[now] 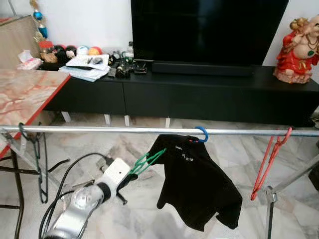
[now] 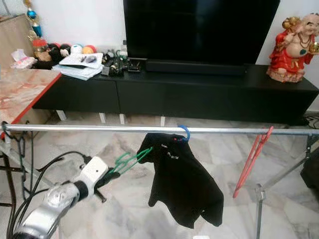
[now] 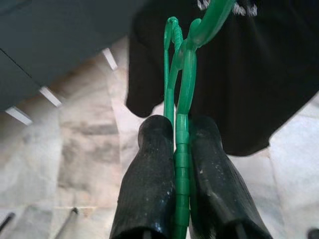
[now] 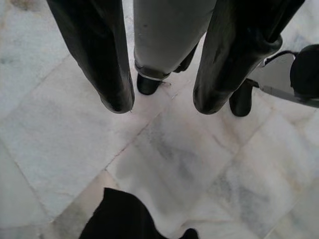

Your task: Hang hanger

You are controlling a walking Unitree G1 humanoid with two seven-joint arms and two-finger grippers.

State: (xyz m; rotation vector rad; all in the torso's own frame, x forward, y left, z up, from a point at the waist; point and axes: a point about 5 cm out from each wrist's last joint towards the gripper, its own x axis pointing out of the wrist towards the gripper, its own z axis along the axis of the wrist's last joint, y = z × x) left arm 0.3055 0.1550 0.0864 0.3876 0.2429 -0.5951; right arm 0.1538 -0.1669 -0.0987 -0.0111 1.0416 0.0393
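Carrying the green hanger (image 1: 146, 162) pinched tight in the left claw (image 3: 182, 149), just below the rail (image 1: 124, 130) beside the black shirt (image 1: 197, 184), with a lift and hook-over needed next, while the right claw (image 4: 162, 107) hangs idle, fingers apart.

A white wall (image 1: 89, 20) backs a long, low black cabinet (image 1: 199, 94) that carries a large dark television (image 1: 207, 30), a red figurine (image 1: 299, 47), papers (image 1: 87, 67) and coloured balls (image 1: 82, 50). The floor (image 1: 124, 144) is pale, grey-veined marble tile, evenly lit. A table with a reddish marbled top (image 1: 25, 92) stands at the left.
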